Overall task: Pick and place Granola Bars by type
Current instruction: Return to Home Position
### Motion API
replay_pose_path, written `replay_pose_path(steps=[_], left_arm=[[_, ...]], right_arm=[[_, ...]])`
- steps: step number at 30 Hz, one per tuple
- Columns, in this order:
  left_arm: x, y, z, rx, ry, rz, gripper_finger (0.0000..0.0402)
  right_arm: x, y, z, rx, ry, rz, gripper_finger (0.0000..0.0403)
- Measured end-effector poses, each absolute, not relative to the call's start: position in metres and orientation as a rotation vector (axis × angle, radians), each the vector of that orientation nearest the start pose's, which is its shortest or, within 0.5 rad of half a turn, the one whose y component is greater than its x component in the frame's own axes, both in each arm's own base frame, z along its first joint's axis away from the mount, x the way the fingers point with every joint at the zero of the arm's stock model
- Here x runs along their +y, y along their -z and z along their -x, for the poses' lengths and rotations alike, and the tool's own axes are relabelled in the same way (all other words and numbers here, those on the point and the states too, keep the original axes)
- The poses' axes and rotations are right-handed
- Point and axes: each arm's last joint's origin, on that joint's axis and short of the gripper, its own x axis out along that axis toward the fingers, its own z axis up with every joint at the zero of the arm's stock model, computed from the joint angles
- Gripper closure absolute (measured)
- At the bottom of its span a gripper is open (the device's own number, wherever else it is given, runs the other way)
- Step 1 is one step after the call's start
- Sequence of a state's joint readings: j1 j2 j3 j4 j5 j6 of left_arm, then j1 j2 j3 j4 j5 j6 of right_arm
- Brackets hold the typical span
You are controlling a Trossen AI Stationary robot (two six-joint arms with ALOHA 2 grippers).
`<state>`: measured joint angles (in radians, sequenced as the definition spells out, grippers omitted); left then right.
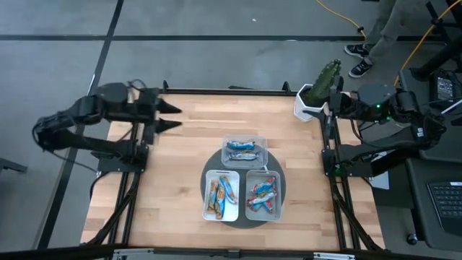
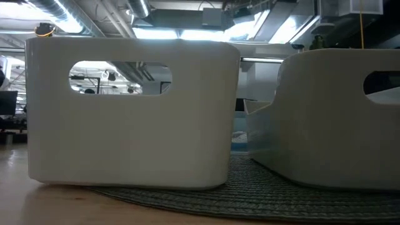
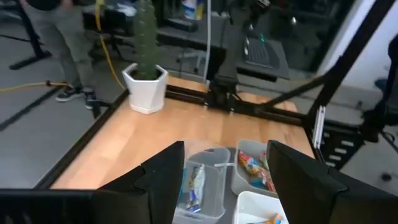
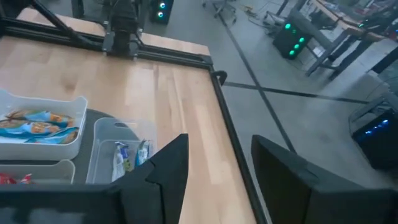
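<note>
Granola bars lie sorted in three trays on a round dark mat (image 1: 242,220) at the table's middle. Blue-orange bars (image 1: 222,191) fill the near-left white tray (image 1: 208,193). Red-and-blue bars (image 1: 263,193) fill the near-right grey tray (image 1: 249,193). Blue-silver bars (image 1: 242,149) lie in the far clear tray (image 1: 264,144). My left gripper (image 1: 179,117) hovers open over the table's far left, pointing toward the trays, with nothing between its fingers (image 3: 168,168). My right gripper (image 4: 219,138) is open and empty at the table's far right edge, beside the plant pot.
A green plant in a white pot (image 1: 312,101) stands at the far right corner, close to my right arm. Bare wood (image 1: 166,188) lies on both sides of the mat. A person's shoes (image 1: 357,59) show on the floor beyond the table.
</note>
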<state>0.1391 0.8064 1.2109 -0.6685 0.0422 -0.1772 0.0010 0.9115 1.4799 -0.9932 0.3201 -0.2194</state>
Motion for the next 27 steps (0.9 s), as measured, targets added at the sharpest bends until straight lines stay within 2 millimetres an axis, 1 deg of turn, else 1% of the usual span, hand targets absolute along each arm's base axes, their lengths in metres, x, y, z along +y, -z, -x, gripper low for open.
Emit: replay_pose_path(steps=[2, 4, 7, 12, 15, 18, 20, 21, 23, 27], left_arm=[[0.021, -0.412, -0.113, 0.221, -0.141, 0.21, 0.0184], [0.022, -0.401, -0.099, 0.159, -0.173, 0.231, 0.0185], [0.024, -0.373, -0.091, 0.049, -0.207, 0.29, 0.0183], [0.027, -0.304, -0.099, -0.108, -0.194, 0.406, 0.0181], [0.03, -0.258, -0.107, -0.184, -0.202, 0.483, 0.0183], [0.033, -0.214, -0.112, -0.224, -0.224, 0.528, 0.0185], [0.033, -0.187, -0.112, -0.209, -0.231, 0.55, 0.0185], [0.033, -0.178, -0.112, -0.172, -0.24, 0.565, 0.0184], [0.032, -0.171, -0.113, -0.071, -0.266, 0.566, 0.0183], [0.028, -0.163, -0.114, 0.005, -0.245, 0.436, 0.018]], right_arm=[[-0.009, -0.456, -0.119, 0.446, 0.269, 0.288, 0.0226], [-0.009, -0.457, -0.12, 0.438, 0.269, 0.306, 0.0226], [-0.009, -0.46, -0.121, 0.409, 0.279, 0.326, 0.0226], [-0.011, -0.464, -0.122, 0.377, 0.321, 0.365, 0.0226], [-0.011, -0.466, -0.123, 0.364, 0.318, 0.394, 0.0226], [-0.011, -0.466, -0.123, 0.365, 0.318, 0.397, 0.0226], [-0.011, -0.466, -0.123, 0.365, 0.318, 0.397, 0.0226], [-0.011, -0.466, -0.123, 0.365, 0.318, 0.396, 0.0226], [-0.011, -0.466, -0.123, 0.366, 0.317, 0.396, 0.0226], [-0.011, -0.466, -0.122, 0.367, 0.316, 0.396, 0.0226]])
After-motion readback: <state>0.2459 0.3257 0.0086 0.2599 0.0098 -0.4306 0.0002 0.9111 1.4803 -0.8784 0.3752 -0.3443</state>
